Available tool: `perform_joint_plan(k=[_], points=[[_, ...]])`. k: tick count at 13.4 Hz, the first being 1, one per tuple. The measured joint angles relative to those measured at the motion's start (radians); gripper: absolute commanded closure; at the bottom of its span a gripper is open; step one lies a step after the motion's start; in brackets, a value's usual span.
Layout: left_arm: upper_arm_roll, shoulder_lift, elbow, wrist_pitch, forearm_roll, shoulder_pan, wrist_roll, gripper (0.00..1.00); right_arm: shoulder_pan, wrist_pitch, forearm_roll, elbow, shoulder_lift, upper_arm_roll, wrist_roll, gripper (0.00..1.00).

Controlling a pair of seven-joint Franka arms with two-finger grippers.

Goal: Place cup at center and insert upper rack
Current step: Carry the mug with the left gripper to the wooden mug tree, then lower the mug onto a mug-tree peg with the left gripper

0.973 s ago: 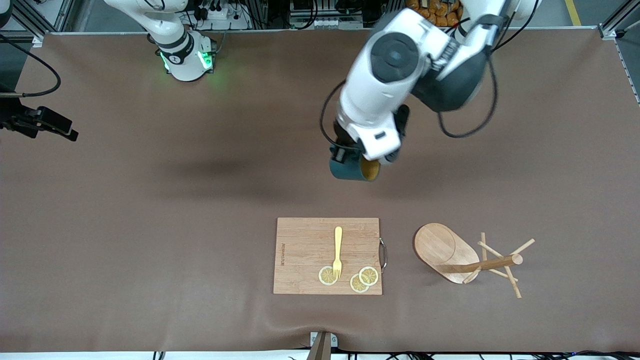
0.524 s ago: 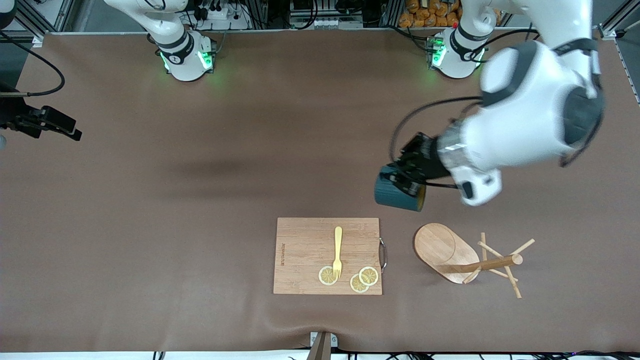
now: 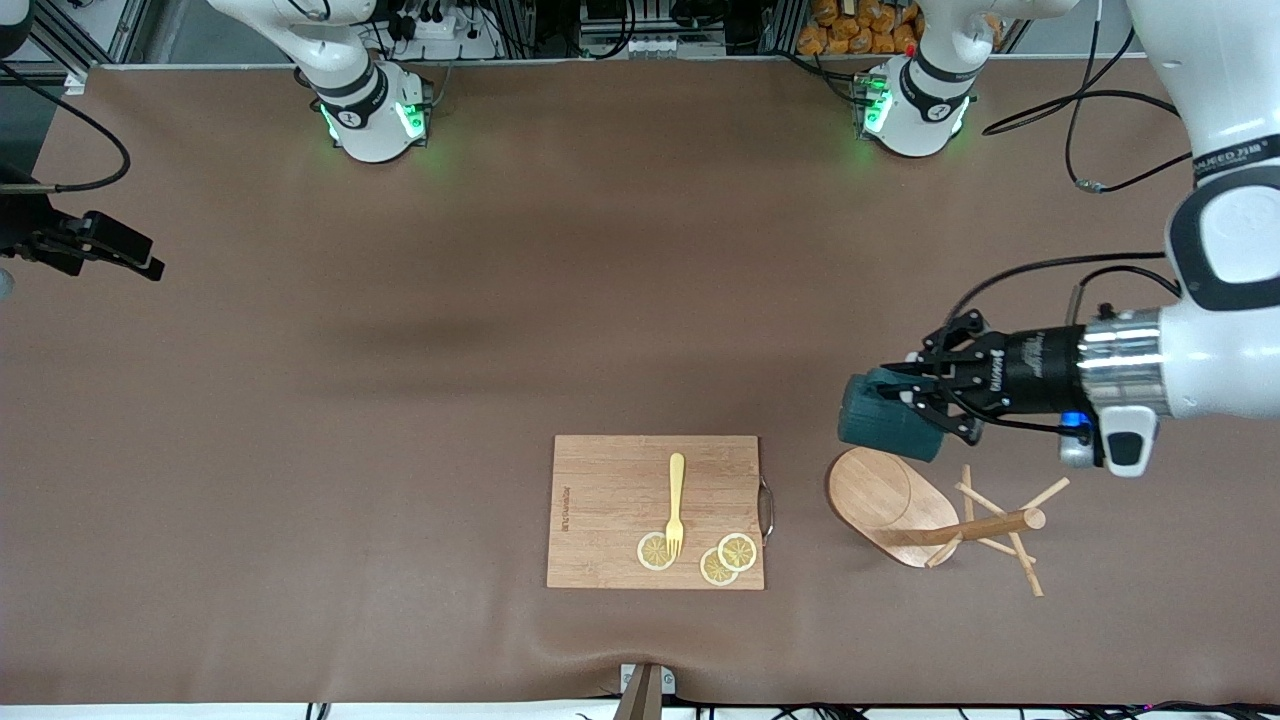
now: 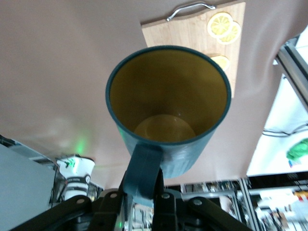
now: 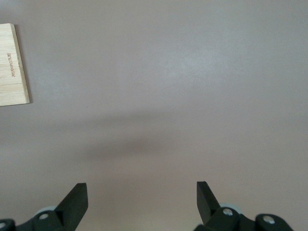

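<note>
The dark teal cup (image 3: 888, 417) lies sideways in the air, held by its handle in my left gripper (image 3: 928, 402). It hangs over the brown mat just beside the oval base of the mug tree (image 3: 885, 498). The left wrist view shows the cup's yellowish-tan inside (image 4: 168, 106) and the fingers (image 4: 166, 199) shut on the handle. The mug tree stands upright on its base, with its post (image 3: 975, 528) and pegs toward the left arm's end. My right gripper (image 3: 140, 262) waits open and empty at the right arm's end, over bare mat (image 5: 142, 192).
A rectangular wooden cutting board (image 3: 610, 480) lies near the front edge beside the mug tree. On it are a yellow fork (image 3: 676, 500) and lemon slices (image 3: 725, 558). Its corner shows in the right wrist view (image 5: 12, 67). Plain brown mat (image 3: 450, 330) covers the table.
My left arm has swung with the cup from over the table's middle toward the left arm's end, rising a little as it neared the mug tree's base. The right gripper has barely moved.
</note>
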Motion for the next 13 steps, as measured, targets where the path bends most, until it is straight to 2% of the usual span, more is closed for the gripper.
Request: perform_joint_plan(k=[2, 8, 13], points=[[0.000, 0.023, -0.001, -0.002, -0.084, 0.045, 0.045, 1.00, 0.000, -0.001, 0.000, 0.000, 0.000, 0.000, 0.000, 0.00], [-0.001, 0.094, -0.004, -0.017, -0.225, 0.113, 0.141, 1.00, 0.005, -0.006, 0.000, 0.000, 0.000, 0.003, 0.001, 0.00], [-0.002, 0.154, -0.005, -0.040, -0.268, 0.164, 0.229, 1.00, 0.005, -0.010, 0.000, 0.000, 0.000, 0.003, 0.001, 0.00]])
